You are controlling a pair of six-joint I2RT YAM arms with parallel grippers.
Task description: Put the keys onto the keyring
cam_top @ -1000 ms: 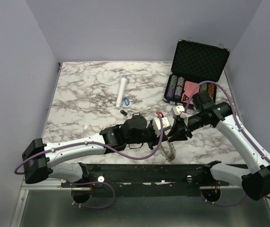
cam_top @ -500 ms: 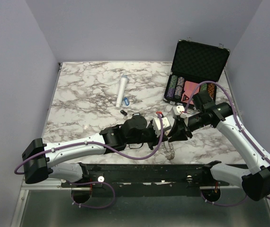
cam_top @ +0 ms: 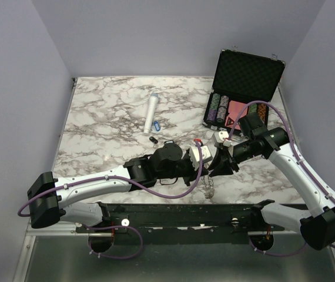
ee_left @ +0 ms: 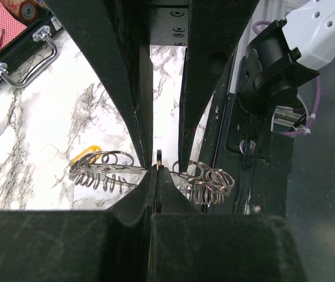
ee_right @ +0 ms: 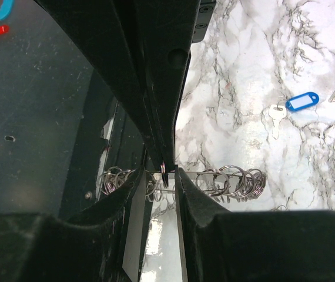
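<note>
The keyring [cam_top: 210, 188] hangs below the two grippers where they meet near the table's front edge. It is a thin wire loop strung with many small silver rings [ee_left: 205, 179]. My left gripper [ee_left: 157, 169] is shut on one small ring [ee_left: 157, 156] of it. My right gripper [ee_right: 161, 176] is open by a narrow gap and straddles that ring and the left fingertips; the keyring [ee_right: 232, 179] runs across behind it. A blue-tagged key [ee_right: 301, 101] and a bare key [ee_right: 275, 114] lie on the marble. My left arm hides them in the top view [cam_top: 156, 125], but a black-tagged key [cam_top: 153, 139] shows nearby.
A white cylinder [cam_top: 151, 111] lies at the table's middle back. An open black case [cam_top: 247, 88] with striped poker chips stands at the back right. The black rail [cam_top: 179, 212] of the arm bases runs along the front edge, just under the keyring.
The hanging keyring has swung slightly left. Both arms have barely moved.
</note>
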